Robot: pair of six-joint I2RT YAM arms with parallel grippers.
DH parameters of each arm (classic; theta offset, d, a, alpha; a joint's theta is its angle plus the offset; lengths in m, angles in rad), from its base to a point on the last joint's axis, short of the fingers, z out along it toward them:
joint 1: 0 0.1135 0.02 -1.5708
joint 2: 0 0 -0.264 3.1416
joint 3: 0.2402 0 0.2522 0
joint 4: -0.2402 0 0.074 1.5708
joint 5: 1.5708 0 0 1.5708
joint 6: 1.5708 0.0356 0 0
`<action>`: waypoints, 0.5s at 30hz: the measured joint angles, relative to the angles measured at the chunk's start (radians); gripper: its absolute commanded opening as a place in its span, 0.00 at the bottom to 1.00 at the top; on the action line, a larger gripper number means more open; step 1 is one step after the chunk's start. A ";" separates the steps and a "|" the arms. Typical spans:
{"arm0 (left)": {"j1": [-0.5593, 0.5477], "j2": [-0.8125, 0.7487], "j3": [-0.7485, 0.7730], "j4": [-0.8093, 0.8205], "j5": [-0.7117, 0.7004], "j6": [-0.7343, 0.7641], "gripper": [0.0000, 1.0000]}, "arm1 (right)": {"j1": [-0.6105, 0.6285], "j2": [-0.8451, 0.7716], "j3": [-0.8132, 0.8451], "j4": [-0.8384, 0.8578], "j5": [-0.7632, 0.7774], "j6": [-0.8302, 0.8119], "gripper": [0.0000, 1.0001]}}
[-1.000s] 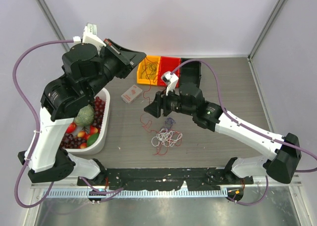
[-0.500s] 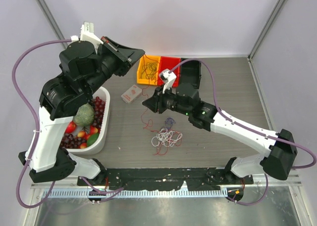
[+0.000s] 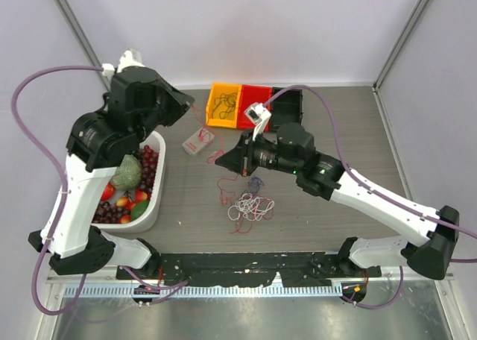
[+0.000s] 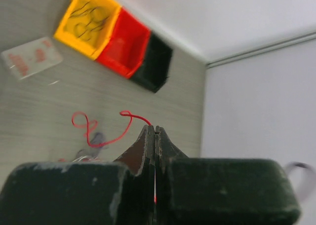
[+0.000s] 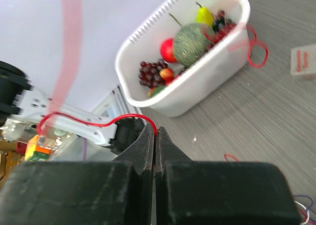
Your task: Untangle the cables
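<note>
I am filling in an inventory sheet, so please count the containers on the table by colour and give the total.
Yellow bin: 1
Red bin: 1
Black bin: 1
White tub: 1
Total: 4

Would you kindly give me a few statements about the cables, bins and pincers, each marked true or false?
1. The left pincer and the right pincer are both shut on the red cable. True.
2. The white cable lies on the table, in neither pincer. True.
3. The yellow bin is empty. False: it holds dark wires.
4. The fruit tub stands at the table's right side. False: it stands at the left.
</note>
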State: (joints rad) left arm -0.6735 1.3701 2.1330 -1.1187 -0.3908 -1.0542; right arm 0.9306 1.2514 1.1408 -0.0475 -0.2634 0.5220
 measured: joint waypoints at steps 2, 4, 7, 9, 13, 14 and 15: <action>0.008 -0.005 -0.073 -0.016 -0.003 0.015 0.00 | 0.000 -0.023 0.052 -0.034 0.000 0.006 0.01; 0.016 -0.011 -0.153 -0.022 0.005 0.023 0.00 | -0.002 -0.035 0.122 -0.055 0.000 0.011 0.01; 0.032 -0.025 -0.287 -0.015 0.047 0.032 0.00 | -0.011 -0.041 0.219 -0.060 0.000 0.022 0.01; 0.035 -0.031 -0.337 -0.013 0.069 0.033 0.00 | -0.016 -0.041 0.266 -0.060 -0.001 0.031 0.01; 0.039 -0.043 -0.365 0.005 0.093 0.037 0.00 | -0.026 -0.033 0.321 -0.066 -0.005 0.047 0.01; 0.039 -0.050 -0.370 0.012 0.097 0.039 0.00 | -0.031 -0.025 0.338 -0.073 -0.009 0.053 0.01; 0.042 -0.056 -0.375 0.018 0.101 0.041 0.00 | -0.035 -0.014 0.357 -0.078 -0.010 0.056 0.01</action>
State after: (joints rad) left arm -0.6319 1.3136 1.7580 -1.1007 -0.2897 -1.0134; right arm 0.8955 1.2373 1.4982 -0.1257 -0.2737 0.5785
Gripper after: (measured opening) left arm 0.010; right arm 0.039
